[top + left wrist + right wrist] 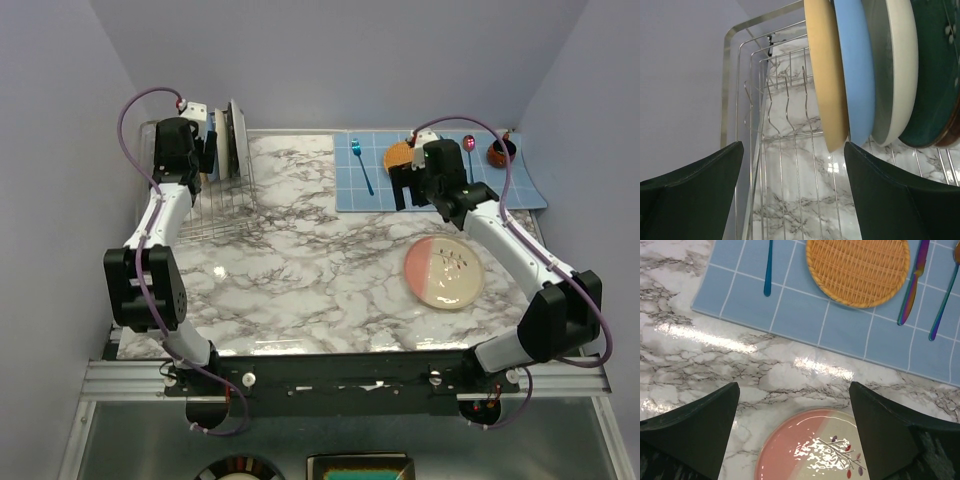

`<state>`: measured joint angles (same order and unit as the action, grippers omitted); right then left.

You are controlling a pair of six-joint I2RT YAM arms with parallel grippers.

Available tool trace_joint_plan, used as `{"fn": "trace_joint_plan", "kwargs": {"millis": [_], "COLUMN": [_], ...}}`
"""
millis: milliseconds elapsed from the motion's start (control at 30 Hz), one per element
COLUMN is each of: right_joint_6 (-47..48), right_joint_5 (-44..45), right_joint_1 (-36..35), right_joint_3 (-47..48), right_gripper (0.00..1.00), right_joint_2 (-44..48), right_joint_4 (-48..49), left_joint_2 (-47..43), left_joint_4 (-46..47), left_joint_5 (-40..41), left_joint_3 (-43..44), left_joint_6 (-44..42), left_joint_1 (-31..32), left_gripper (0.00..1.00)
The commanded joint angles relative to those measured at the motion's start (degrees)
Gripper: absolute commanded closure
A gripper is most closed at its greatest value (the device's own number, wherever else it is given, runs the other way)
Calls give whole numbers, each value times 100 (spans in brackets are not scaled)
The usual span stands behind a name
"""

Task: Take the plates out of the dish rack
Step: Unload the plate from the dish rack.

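Observation:
Several plates (895, 75) stand on edge in the silver wire dish rack (790, 165): a tan one (827, 75), a blue one, a cream one and a dark teal one. My left gripper (794, 147) is open high up beside the tan plate, with only rack wires between its fingers. From above, the rack (220, 215) sits at the back left with the left gripper (207, 150) beside the plates (236, 140). A pink-and-cream plate (444, 271) (815, 450) lies flat on the table. My right gripper (794, 387) (408, 190) hovers open beyond its far edge.
A blue grid mat (500, 190) at the back right holds an orange woven disc (857, 270), a teal fork (768, 265), iridescent cutlery (912, 282) and a small dark bowl (502, 152). Purple walls close in the marble table (300, 280) on the left, back and right.

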<state>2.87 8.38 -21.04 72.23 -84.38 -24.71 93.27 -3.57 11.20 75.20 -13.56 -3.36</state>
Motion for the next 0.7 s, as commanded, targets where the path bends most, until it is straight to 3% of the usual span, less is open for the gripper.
{"fn": "trace_joint_plan", "kwargs": {"millis": [0, 100, 667], "right_joint_6": [-85, -94, -129], "right_joint_5": [-223, -284, -443], "right_joint_1": [-6, 21, 56], "right_joint_3": [-191, -191, -227], "right_gripper": [0, 0, 0], "right_joint_2": [-17, -26, -61], "right_joint_4": [142, 107, 80], "left_joint_2": [428, 674, 1307], "left_joint_4": [-12, -3, -240], "left_joint_5": [-469, -540, -1392], "left_joint_3": [521, 715, 1181], "left_joint_6": [178, 266, 644], "left_joint_1": [-192, -279, -561], "left_gripper": [10, 15, 20]}}
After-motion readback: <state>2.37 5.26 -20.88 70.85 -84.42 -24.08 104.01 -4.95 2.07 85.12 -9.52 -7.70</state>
